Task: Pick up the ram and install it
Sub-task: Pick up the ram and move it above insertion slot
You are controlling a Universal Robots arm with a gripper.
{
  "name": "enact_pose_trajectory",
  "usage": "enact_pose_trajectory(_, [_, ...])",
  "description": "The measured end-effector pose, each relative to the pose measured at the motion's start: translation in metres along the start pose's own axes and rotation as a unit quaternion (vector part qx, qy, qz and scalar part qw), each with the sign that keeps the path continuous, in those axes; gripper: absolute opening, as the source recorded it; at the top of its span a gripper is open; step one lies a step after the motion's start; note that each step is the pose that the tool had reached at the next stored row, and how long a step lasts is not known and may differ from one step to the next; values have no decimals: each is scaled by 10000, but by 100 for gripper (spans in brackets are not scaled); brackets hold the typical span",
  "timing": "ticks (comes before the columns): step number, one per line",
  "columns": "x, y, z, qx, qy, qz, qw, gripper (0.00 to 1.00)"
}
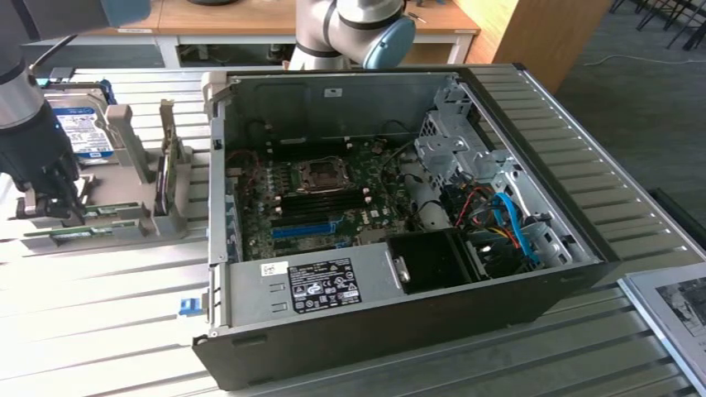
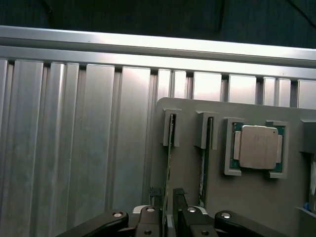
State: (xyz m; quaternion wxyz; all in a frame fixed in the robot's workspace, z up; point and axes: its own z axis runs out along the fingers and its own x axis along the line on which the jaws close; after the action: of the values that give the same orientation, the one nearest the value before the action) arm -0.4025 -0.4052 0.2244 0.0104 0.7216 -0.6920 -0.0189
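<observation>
Claw: the gripper (image 2: 168,198) hangs low over the grey holder (image 2: 197,212), fingers (image 2: 156,196) apart, one on each side of the ram.
Ram: the ram (image 2: 169,148) stands on edge in a holder slot.
Wrist view adds: a second stick (image 2: 203,158) in the holder's next slot, and a silver processor (image 2: 257,146) in its pocket.
Exterior view adds: a hard drive (image 1: 83,132) propped at the holder's far end, and an open computer case (image 1: 497,306) just beside the holder, motherboard (image 1: 320,198) exposed.

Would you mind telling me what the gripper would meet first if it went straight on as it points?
Most likely the ram, standing on edge in the grey holder: the open gripper has a finger either side of it. Depth is unclear, so the holder may come first.
</observation>
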Motion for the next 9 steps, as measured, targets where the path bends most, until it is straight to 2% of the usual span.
enact_pose_trajectory(9, [11, -4, 93, -1, 1, 0, 10000, 24])
